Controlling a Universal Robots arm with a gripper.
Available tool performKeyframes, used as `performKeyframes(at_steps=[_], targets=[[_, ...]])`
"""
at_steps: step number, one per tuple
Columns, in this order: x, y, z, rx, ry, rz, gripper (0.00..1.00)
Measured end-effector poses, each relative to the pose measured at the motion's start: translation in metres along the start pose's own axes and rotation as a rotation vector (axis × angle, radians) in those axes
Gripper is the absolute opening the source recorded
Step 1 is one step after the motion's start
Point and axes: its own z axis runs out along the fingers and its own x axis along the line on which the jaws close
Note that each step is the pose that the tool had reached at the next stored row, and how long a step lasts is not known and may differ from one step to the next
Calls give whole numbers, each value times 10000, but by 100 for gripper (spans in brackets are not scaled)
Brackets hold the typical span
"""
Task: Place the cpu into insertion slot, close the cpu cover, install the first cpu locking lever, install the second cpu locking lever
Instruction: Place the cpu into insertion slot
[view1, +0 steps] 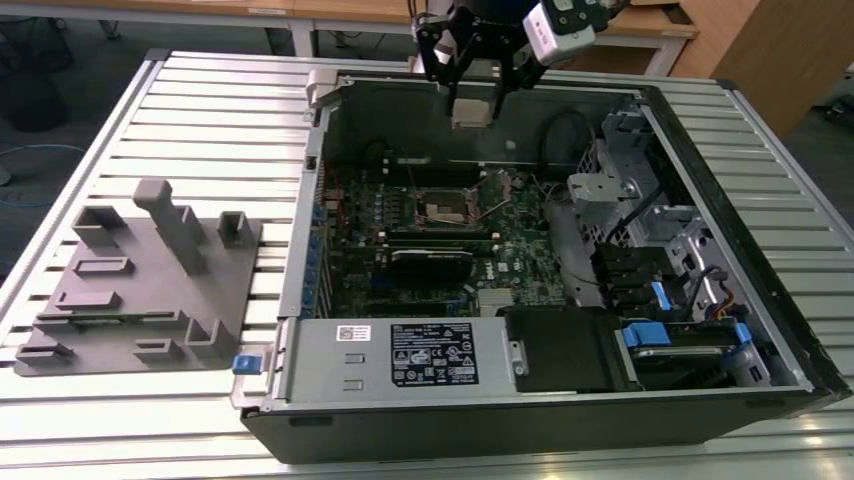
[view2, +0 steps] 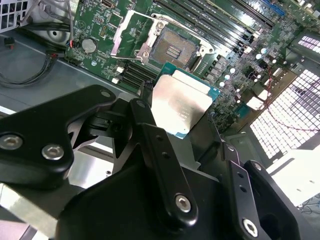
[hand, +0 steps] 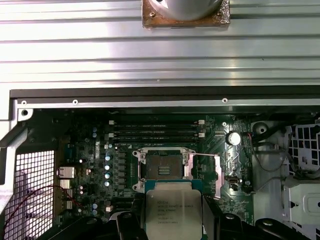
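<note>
**Chip clamped in the claw, socket open below**

You had the cpu (view2: 182, 102) pinched by two opposite edges between the fingers of the gripper (view2: 179, 122). Its dull metal top faced the second wrist camera. I judge you held it that way to keep its underside free for the socket.

In the exterior view, the cpu (view1: 470, 112) hung in the upper middle of the frame, under the gripper (view1: 474, 98). It was over the far end of the computer case (view1: 304, 250) and well apart from the board. The insertion slot (view1: 447, 205) lay near the centre of that frame with nothing in it. In the first wrist view, the cpu (hand: 172, 215) sat just short of the insertion slot (hand: 163, 167), beyond which ran the memory slots (hand: 155, 131).

The cpu cover (view2: 119, 41) was swung open beside the insertion slot (view2: 172, 47), so the way down was clear. From this I take it that you were on the placing step, with the cover and levers not yet dealt with. I could not pick out the levers with any certainty.

The case lay on its side, open, on a ribbed metal table (view1: 200, 110). A grey fixture block (view1: 134, 290) stood at the exterior view's left. A labelled power supply box (view1: 400, 355) ran along the case's lower edge, and blue-tabbed drive bays (view1: 647, 335) sat at the lower right. Wooden desks (view1: 641, 25) crossed the top of the frame, with dark floor in the upper left
</note>
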Motion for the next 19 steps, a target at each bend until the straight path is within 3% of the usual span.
performKeyframes(at_steps=[8, 19], targets=[[-1, -5, 49, 3, 1, 0, 54], [-4, -22, 240, 2, 1, 0, 54]])
